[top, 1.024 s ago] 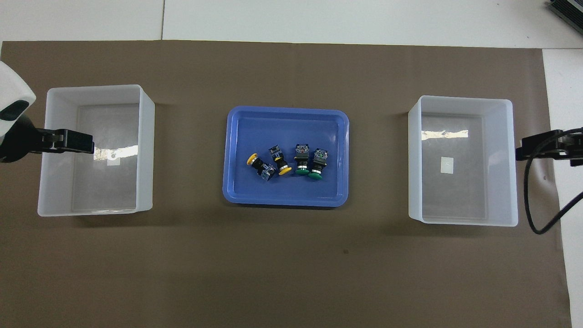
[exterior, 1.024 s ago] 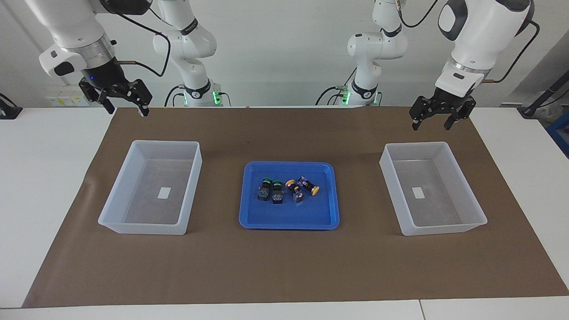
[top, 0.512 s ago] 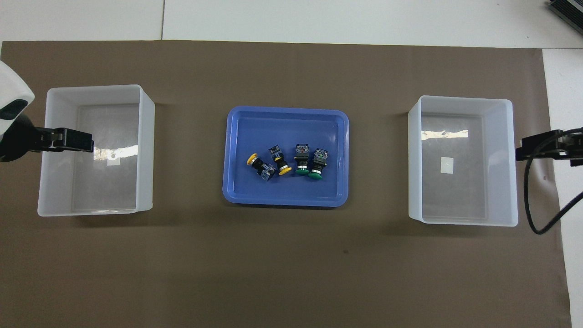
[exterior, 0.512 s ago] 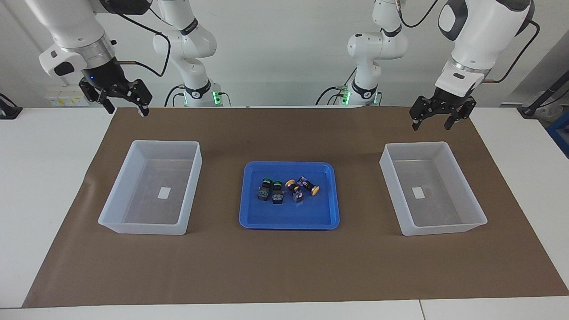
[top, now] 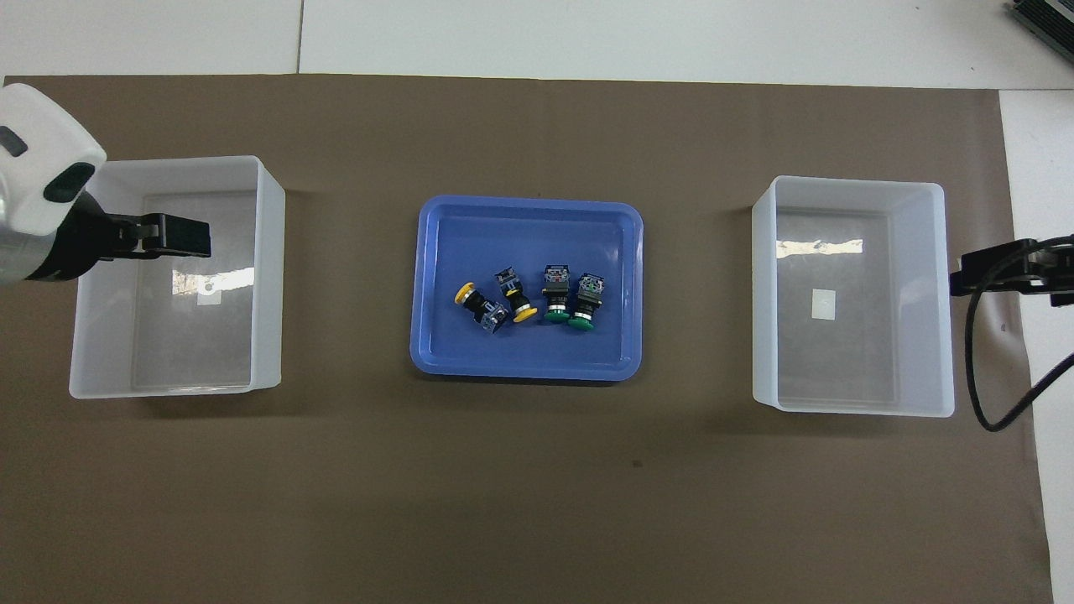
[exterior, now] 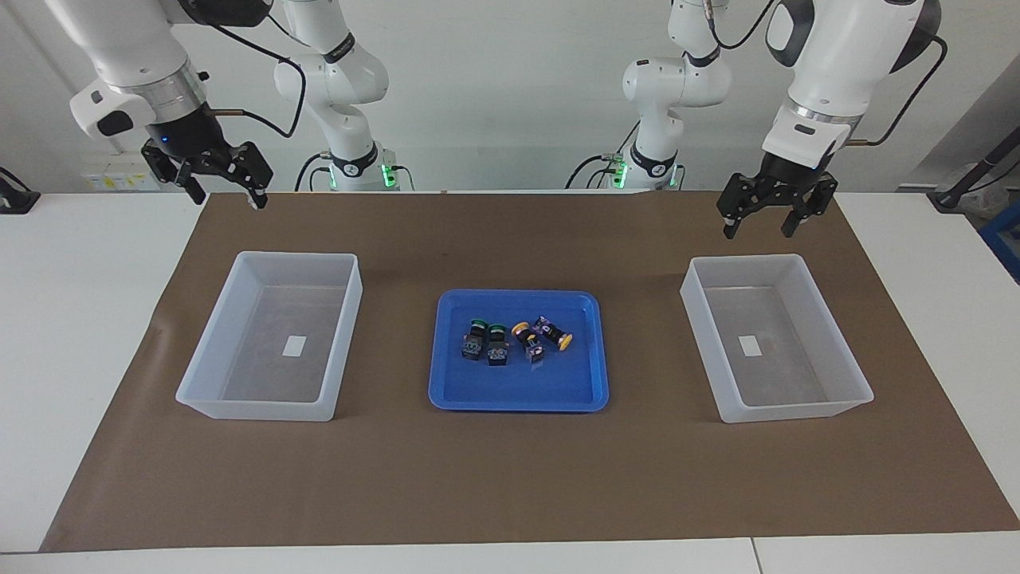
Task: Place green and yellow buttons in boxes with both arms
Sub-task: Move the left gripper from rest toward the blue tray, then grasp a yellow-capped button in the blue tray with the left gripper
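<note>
Four buttons are sitting in the blue tray: two green buttons on the side toward the right arm's end, two yellow buttons toward the left arm's end, and both clear boxes flank that tray with nothing in them. You'll want each arm coming straight down on its nearest button and pinching the dark square body, not the round cap, since they lie almost touching. Right gripper waits spread wide and holding nothing, up over the mat's edge past its box from the tray; left gripper is likewise wide apart, bare, up over its box.
</note>
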